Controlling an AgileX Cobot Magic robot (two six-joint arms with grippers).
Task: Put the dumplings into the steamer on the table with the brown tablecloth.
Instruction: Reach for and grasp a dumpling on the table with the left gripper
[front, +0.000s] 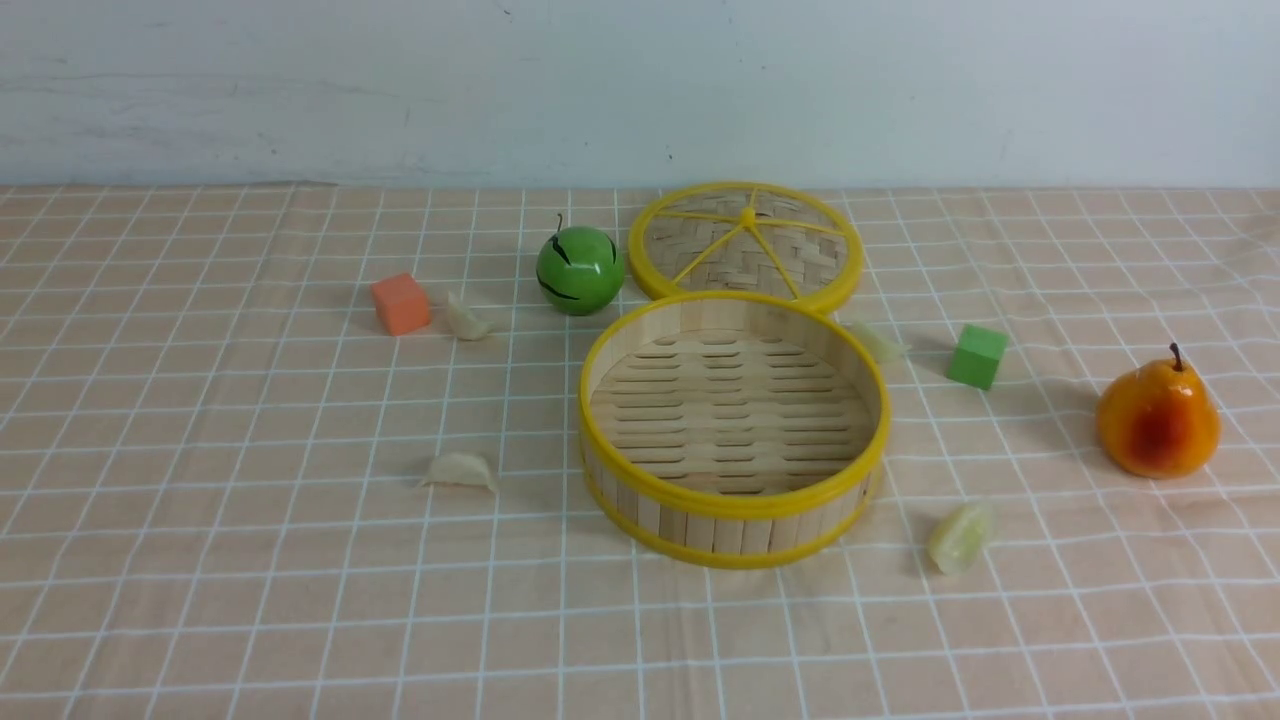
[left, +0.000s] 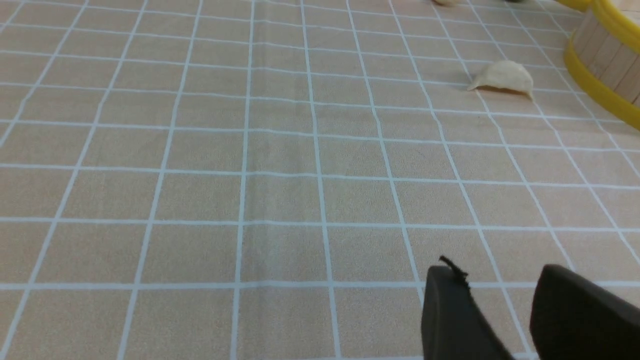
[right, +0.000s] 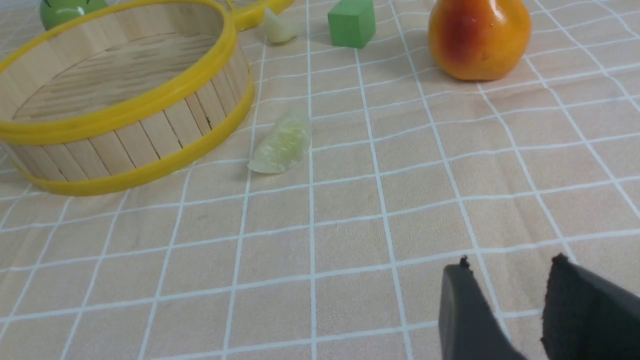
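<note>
Now the left claw (left: 500, 272) stands apart, empty, over the tabletop (left: 200, 200); two dumplings (front: 460, 470) lie left of the steamer (front: 735, 505), two other dumplings (front: 962, 537) right of it; the right claw (right: 507, 265) is likewise apart, gripping nothing.

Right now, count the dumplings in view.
4 dumplings: one beside the orange cube, one left of the steamer, one between steamer and green cube, one at its front right.
</note>
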